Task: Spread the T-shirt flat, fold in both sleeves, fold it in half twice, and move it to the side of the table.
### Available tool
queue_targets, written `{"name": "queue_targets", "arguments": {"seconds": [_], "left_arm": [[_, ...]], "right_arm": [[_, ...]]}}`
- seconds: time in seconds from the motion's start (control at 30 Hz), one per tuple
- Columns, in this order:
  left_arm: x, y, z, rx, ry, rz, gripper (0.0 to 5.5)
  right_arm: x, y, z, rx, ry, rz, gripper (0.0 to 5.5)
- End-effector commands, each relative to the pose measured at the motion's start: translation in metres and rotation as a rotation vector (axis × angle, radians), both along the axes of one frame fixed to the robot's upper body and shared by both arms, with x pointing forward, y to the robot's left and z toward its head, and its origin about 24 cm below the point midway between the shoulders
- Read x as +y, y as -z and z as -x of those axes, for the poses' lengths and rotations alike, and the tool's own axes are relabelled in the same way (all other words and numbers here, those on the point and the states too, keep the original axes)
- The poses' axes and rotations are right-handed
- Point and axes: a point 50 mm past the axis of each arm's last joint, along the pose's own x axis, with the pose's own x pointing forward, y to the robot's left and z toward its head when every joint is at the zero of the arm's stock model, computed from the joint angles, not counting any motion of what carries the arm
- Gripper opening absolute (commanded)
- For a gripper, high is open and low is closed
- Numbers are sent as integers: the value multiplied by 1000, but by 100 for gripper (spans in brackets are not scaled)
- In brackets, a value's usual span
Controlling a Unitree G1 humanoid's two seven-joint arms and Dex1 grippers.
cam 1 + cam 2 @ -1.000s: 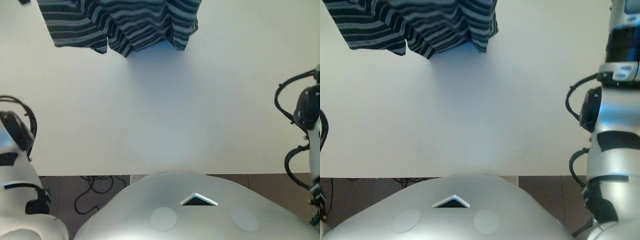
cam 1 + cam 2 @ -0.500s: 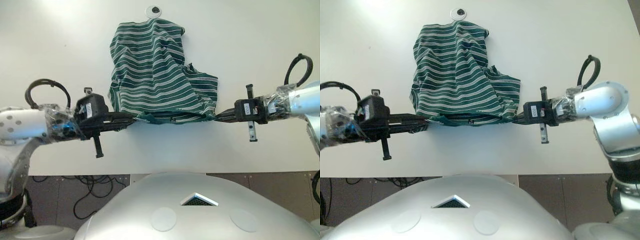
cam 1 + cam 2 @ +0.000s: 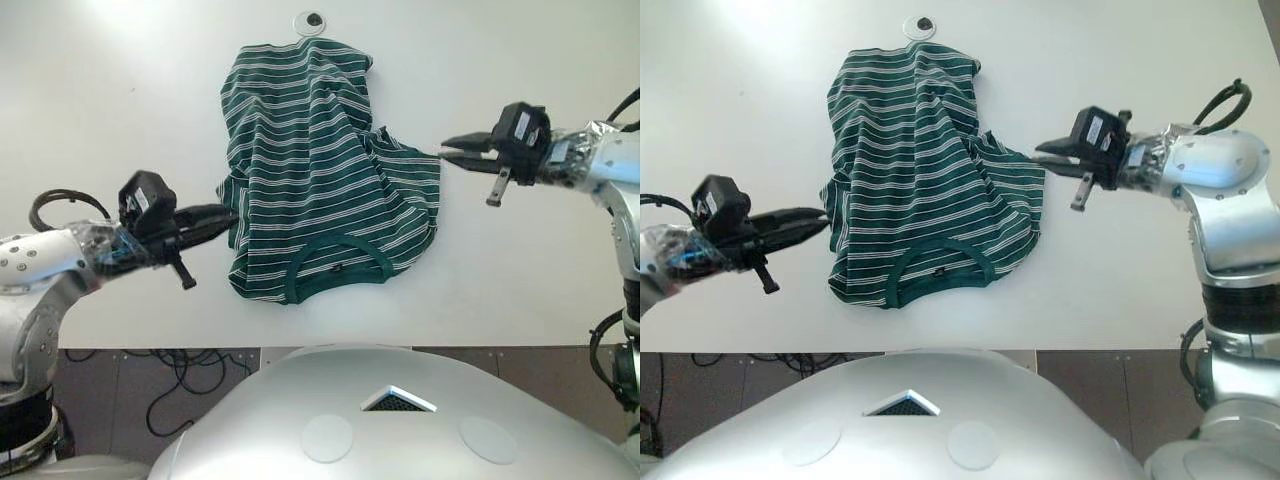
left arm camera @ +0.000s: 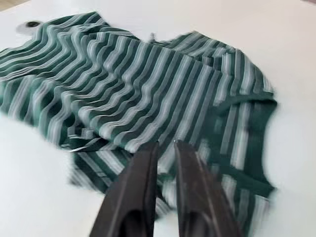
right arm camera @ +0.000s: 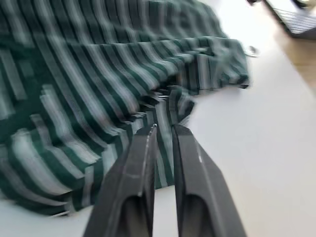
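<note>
The white table (image 3: pixel 520 270) fills the upper two thirds of the head views, with its near edge running across the lower part of the frame. The green T-shirt (image 3: pixel 320 170) with thin white stripes lies on the table at frame centre. It is rumpled rather than flat, with folds running through its middle. Its neck opening (image 3: pixel 338 265) is at the lower end of the garment and its far end reaches the upper centre of the frame. The left gripper (image 3: pixel 228 213) is at centre left, level with the shirt's lower half, and its tips point at the shirt's left edge. Its fingers are parted by a narrow slit and grasp nothing. Contact between the tips and the cloth cannot be determined. The right gripper (image 3: pixel 447 157) is at upper right, and its tips point at the shirt's right-hand corner. Its fingers also stand slightly apart, released, with no cloth between them. A small round disc (image 3: pixel 312 20) lies on the table at top centre, just beyond the shirt's far end.
</note>
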Motion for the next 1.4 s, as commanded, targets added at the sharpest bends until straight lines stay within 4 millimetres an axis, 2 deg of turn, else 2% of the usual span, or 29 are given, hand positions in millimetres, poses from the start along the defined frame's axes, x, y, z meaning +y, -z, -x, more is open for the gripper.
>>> {"name": "queue_targets", "arguments": {"seconds": [0.03,0.27,0.37,0.43,0.5,0.67,0.8,0.97,1.13,1.2,1.27,1.33,1.4], "left_arm": [[1,22,-12,32,15,-89,2],[11,58,-31,134,7,-145,2],[21,74,-33,196,-11,-159,2],[37,81,-27,241,-6,-238,2],[52,78,-23,260,6,-299,2],[83,66,-30,239,-36,-370,2],[82,62,-29,239,-13,-361,2],[74,60,-16,267,27,-319,2],[72,63,-13,235,-57,-277,2],[68,57,-16,204,-81,-209,2],[66,45,-27,147,-133,-126,2],[66,26,-47,44,-247,18,2],[62,15,-60,-17,-318,145,2]], "right_arm": [[16,27,2,36,25,4,1],[29,76,13,130,67,53,1],[31,88,15,141,75,95,1],[25,96,22,160,59,157,1],[18,100,32,181,22,202,1],[9,102,57,268,-72,266,1],[6,98,73,310,-99,254,1],[-6,91,83,363,-114,262,1],[-17,83,75,368,-139,264,1],[-16,70,66,341,-124,181,1],[-17,55,45,252,-72,112,1],[-11,35,6,116,29,-18,1],[7,28,-33,28,109,-122,1]]}}
